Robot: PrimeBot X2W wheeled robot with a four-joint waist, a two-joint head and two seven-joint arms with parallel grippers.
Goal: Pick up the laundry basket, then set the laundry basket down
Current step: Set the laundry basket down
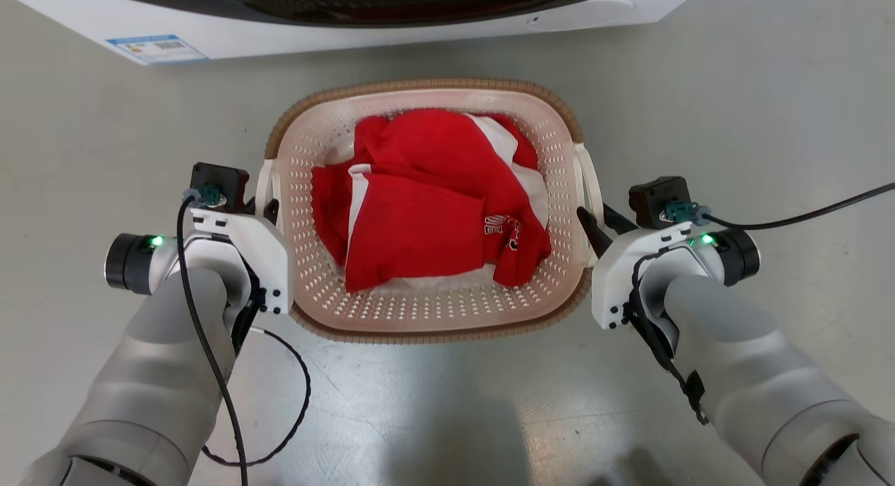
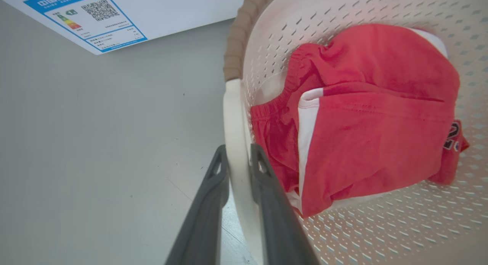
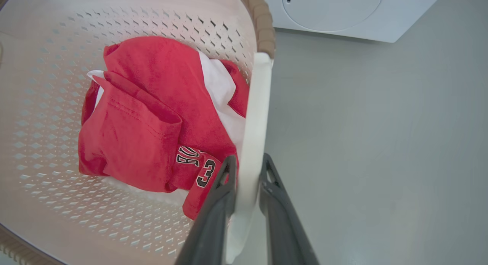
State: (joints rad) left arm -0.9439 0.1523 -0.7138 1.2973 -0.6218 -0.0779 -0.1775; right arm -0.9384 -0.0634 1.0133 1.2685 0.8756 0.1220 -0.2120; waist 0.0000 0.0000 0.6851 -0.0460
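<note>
Handling note: the laundry basket (image 1: pixel 433 315), likely light and stiff, is sitting in front of the washing machine (image 1: pixel 314 38); the left end effector (image 2: pixel 237 158) and right end effector (image 3: pixel 248 162) are clamping its thin side handles (image 2: pixel 233 112).

The basket (image 1: pixel 419 86) is straight before me, between my two grippers, and the washer (image 1: pixel 70 10) stands just behind it. Clothes (image 1: pixel 433 206) lie heaped in it. My left gripper (image 2: pixel 238 154) pinches the left handle (image 2: pixel 234 124), one finger inside it and one outside. My right gripper (image 3: pixel 248 162) pinches the right handle (image 3: pixel 257 105) the same way.
</note>
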